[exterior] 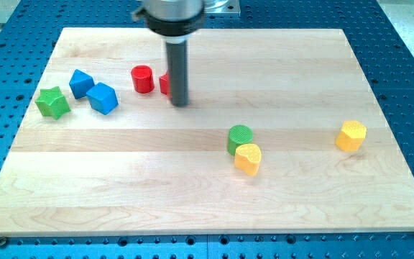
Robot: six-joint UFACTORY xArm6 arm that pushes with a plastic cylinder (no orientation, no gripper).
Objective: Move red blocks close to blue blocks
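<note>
Toward counter's point(192, 187) top-left corner: red cylinder point(142, 79) upright; just beside it on the view's right, second red block point(164, 84), mostly hidden behind rod, shape possibly a cube. My tip point(180, 103) planted touching that block. No hand fitted; state cannot be told. Near left edge: two blue blocks point(82, 83) point(103, 98), green star point(52, 102). Mid-counter: green cylinder point(239, 137) touching yellow block point(248, 158); yellow block point(351, 135) near right edge.

This looks like a lab where robots are tested. A pale wooden board point(207, 187) lies on a blue metal table point(408, 86) full of little holes in neat rows. A grey robot arm point(171, 14) hangs over the board. Small bright toy blocks sit on the wood.
</note>
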